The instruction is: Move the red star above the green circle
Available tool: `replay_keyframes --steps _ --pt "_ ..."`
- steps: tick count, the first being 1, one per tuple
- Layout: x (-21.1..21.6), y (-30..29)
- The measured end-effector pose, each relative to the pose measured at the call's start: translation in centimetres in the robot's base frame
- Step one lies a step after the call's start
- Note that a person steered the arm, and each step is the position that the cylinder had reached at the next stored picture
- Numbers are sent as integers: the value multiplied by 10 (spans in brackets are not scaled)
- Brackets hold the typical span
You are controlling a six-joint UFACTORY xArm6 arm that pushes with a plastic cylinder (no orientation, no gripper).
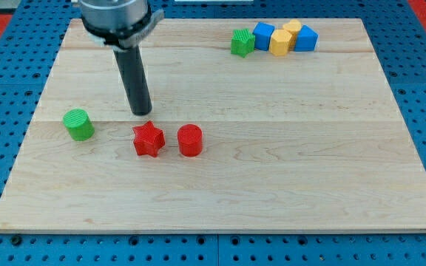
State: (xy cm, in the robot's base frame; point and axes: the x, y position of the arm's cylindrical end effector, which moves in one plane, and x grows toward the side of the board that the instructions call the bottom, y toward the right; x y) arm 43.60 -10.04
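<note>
The red star [148,139] lies on the wooden board, left of centre. The green circle [78,124] stands to its left, near the board's left edge. My tip [140,112] is just above the red star in the view, slightly to its left, with a small gap between them. The rod rises from there to the arm at the view's top left.
A red circle [190,140] stands right beside the red star on its right. At the top right is a cluster: a green block [242,42], a blue block [263,35], two yellow blocks [280,43] [293,29] and another blue block [306,38].
</note>
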Motion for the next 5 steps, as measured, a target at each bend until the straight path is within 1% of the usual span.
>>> replay_keyframes --steps 1,2,3,4,5 --pt "6 106" --pt "31 155" --pt "68 113" --pt "74 52" --pt "74 8"
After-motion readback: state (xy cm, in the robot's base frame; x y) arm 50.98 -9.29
